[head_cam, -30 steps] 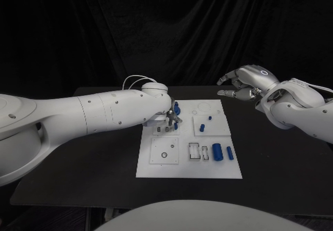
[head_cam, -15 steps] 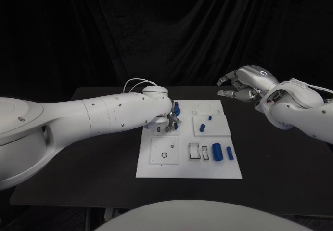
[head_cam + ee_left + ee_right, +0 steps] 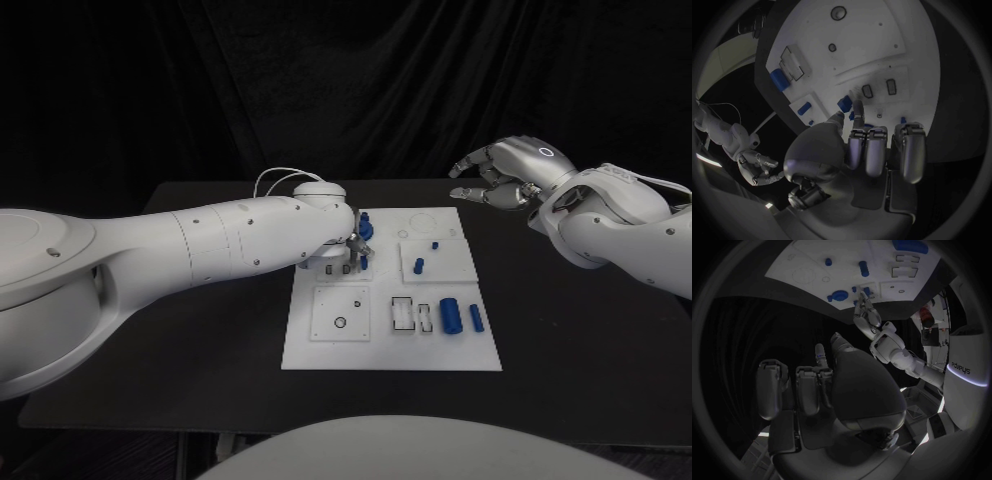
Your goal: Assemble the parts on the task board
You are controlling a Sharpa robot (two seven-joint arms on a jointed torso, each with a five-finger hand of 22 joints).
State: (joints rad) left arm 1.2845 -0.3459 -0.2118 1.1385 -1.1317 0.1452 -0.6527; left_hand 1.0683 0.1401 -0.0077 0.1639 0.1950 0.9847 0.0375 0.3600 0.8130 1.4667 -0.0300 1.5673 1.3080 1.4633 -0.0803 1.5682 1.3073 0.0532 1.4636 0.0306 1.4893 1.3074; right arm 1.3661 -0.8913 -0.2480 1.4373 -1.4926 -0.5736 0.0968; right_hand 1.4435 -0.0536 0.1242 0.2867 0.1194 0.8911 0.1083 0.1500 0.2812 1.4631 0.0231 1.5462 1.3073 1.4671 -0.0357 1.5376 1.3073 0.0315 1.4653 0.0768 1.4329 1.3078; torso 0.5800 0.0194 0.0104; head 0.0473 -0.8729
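Still no real shift: left hand [image 3: 351, 251] reaching for a blue part [image 3: 364, 262] on the task board [image 3: 392, 358], right hand [image 3: 508, 175] empty, fingers loosely apart.

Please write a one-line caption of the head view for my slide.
Left hand works over blue parts at the task board's far left, while the right hand hovers apart, holding nothing.

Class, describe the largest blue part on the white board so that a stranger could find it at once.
Start at the white task board in the middle of the black table. Go to its near right corner, where two blue parts lie side by side. The wanted cylinder is the thicker one, between a white slotted block and the slimmer blue pin.
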